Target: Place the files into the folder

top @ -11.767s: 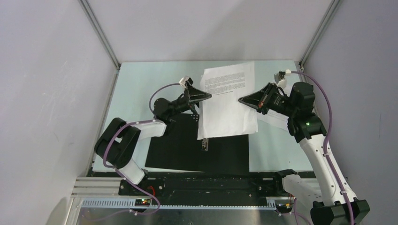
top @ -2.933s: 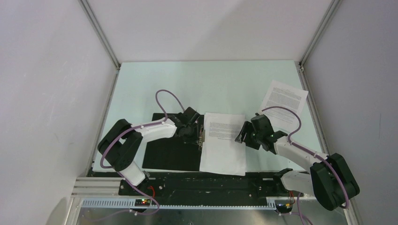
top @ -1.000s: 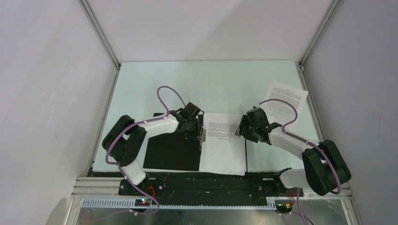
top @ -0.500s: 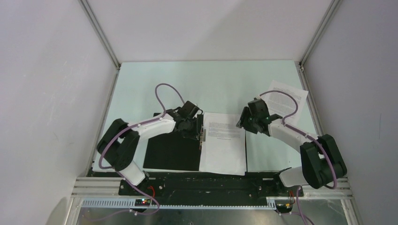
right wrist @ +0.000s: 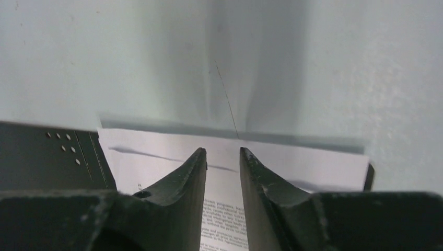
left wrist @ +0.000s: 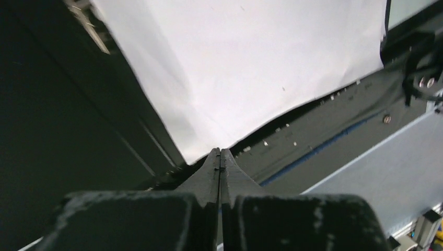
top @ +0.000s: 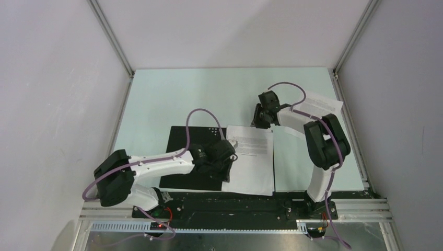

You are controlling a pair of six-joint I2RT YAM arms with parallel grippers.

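The folder (top: 188, 167) lies open on the mat, black inside up. One printed file (top: 253, 162) rests on its right half, and a second file (top: 319, 107) lies at the back right, partly under the right arm. My left gripper (top: 225, 175) is shut with nothing in it, low over the near left corner of the file (left wrist: 251, 68), beside the folder's black inside (left wrist: 52, 104) and metal clip (left wrist: 89, 21). My right gripper (top: 256, 123) hovers at the file's far edge (right wrist: 292, 164), jaws a narrow gap apart and empty, the folder (right wrist: 47, 162) to their left.
The pale green mat (top: 209, 99) covers the table between grey walls with metal corner posts. A black and aluminium rail (top: 235, 201) with both arm bases runs along the near edge, just beyond the folder's near side.
My left gripper swung from the far end of the folder's spine toward the near corner of the file. My right gripper moved away to the file's far edge and its jaws opened a little.
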